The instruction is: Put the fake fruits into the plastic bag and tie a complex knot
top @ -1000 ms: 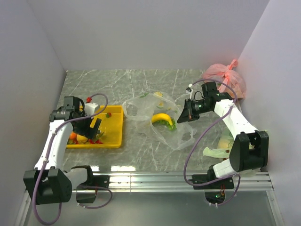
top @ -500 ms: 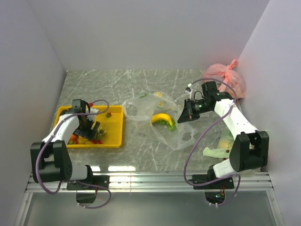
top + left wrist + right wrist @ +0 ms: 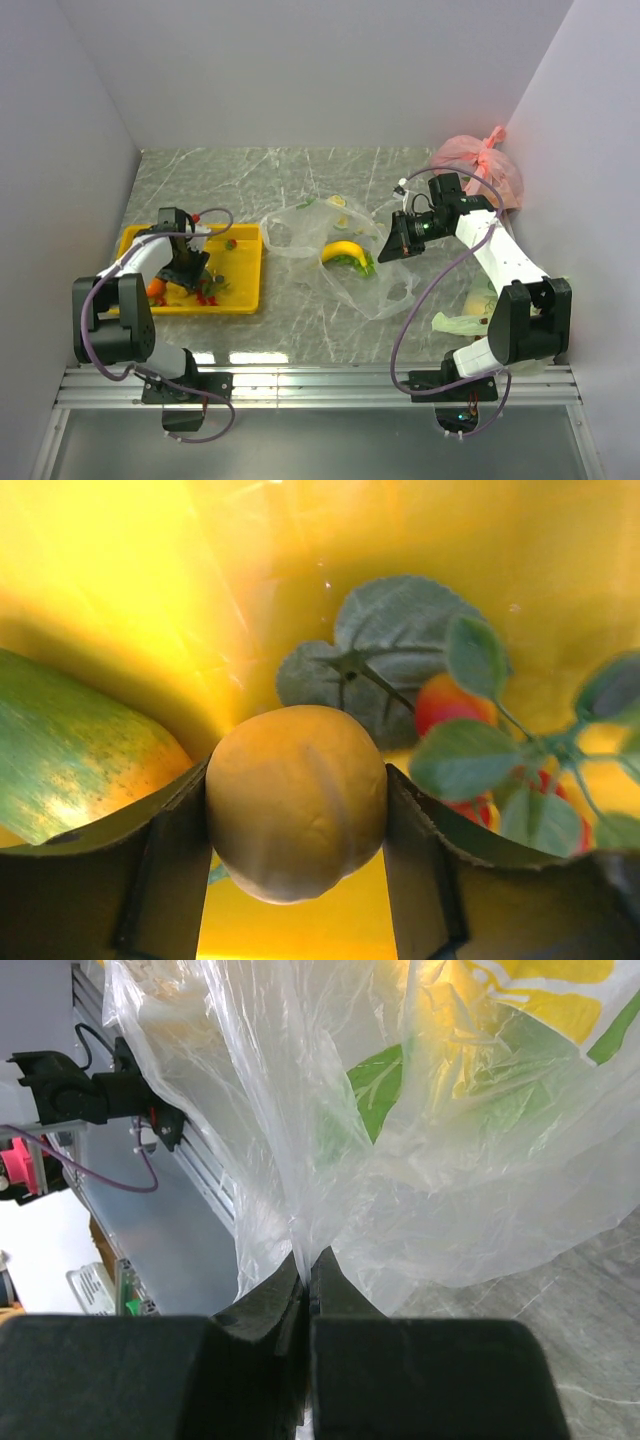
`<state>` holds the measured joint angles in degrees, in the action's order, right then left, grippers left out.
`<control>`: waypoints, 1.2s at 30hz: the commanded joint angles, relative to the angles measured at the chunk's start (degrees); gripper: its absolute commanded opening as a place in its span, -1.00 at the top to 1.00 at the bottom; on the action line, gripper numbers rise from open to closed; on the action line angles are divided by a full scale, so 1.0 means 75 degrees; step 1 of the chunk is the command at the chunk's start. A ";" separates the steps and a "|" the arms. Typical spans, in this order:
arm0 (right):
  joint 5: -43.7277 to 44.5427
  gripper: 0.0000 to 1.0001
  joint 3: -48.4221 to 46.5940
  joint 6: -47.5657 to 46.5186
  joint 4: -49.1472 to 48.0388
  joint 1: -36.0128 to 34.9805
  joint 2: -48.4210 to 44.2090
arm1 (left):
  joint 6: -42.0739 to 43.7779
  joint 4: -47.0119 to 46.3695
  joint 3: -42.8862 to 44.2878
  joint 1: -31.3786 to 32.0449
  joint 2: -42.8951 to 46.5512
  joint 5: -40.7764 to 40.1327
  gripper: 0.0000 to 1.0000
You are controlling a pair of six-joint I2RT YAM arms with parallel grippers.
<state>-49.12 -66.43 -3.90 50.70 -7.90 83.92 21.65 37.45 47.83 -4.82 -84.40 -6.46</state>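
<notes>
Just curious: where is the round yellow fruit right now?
The yellow round fruit lies in the yellow tray on the table's left side, held between the fingers of the left gripper, with leaves and red berries beside it.

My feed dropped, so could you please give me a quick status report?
Left claw gripping yellow round fruit in yellow tray. Right claw shut on plastic bag edge. Banana inside bag. Nothing seen blocking.

The yellow tray (image 3: 120,570) is glossy, probably plastic; the yellow round fruit (image 3: 296,800) matt; the plastic bag (image 3: 330,1160) crinkled film.
</notes>
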 commanded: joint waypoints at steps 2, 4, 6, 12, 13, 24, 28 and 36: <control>-0.0001 1.00 -0.0271 -0.0043 -0.0033 -0.0048 -0.0057 | 0.0008 0.0852 0.0931 -0.0002 0.0377 0.0788 0.17; 0.0022 1.00 -0.0178 0.0051 -0.0184 -0.0060 -0.0056 | -0.0120 0.1610 0.1482 0.0114 0.0659 0.1117 0.19; 0.0023 1.00 -0.0166 0.0121 -0.0209 -0.0060 0.0002 | -0.0226 0.1989 0.2513 0.0290 0.0893 0.1934 0.18; -0.0059 1.00 -0.0037 0.0344 -0.0432 -0.0060 0.0037 | -0.1149 0.1980 0.5057 0.2304 0.0860 0.3519 0.12; -0.0094 1.00 -0.0106 0.0344 -0.0373 -0.0060 0.0095 | -0.1326 0.1840 0.5582 0.2887 0.0766 0.3927 0.13; -0.0282 1.00 -0.0306 0.0450 -0.0279 -0.0060 0.0178 | -0.1422 0.0795 0.7695 0.6032 -0.1893 0.4225 -0.02; -0.0294 1.00 -0.0271 0.0508 -0.0384 -0.0048 0.0014 | -0.1246 0.0818 0.7790 0.6279 -0.2574 0.4271 -0.10; -0.0329 1.00 -0.0201 0.0696 -0.0420 -0.0036 -0.0010 | -0.1314 0.1183 0.8107 0.6198 -0.2437 0.4283 -0.99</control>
<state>-50.48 -66.39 0.43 48.80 -7.90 85.12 12.75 47.57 104.92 42.24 -108.07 24.34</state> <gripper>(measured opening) 0.007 0.992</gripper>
